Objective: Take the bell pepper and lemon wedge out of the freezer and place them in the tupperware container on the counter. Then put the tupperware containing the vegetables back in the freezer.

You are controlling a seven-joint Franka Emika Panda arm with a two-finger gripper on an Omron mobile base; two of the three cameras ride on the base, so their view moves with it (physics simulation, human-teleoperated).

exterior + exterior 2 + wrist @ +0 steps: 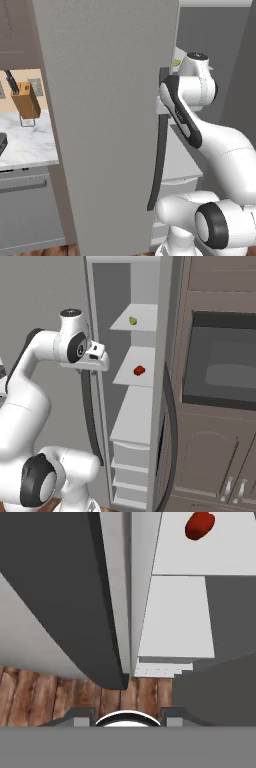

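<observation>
The freezer stands open, its door swung out at the right, beside a broad grey door (110, 125) that is shut. On a middle shelf (131, 378) lies the red bell pepper (139, 370) (200, 525). One shelf higher sits the yellow-green lemon wedge (133, 320) (176, 63). My gripper (100, 363) (159, 106) hangs beside the upper part of the shut door's dark curved handle (159, 165) (90, 416), pointing down toward the floor. Its fingertips (84, 716) stand apart with nothing between them. The pepper is ahead of and below the hand. The tupperware container is out of view.
The marble counter (27, 140) lies left of the door, with a wooden knife block (26, 100) on it and a dark grey thing (1, 142) cut off by the frame edge. A built-in oven (220, 368) and brown-grey cabinets (215, 456) flank the freezer's right.
</observation>
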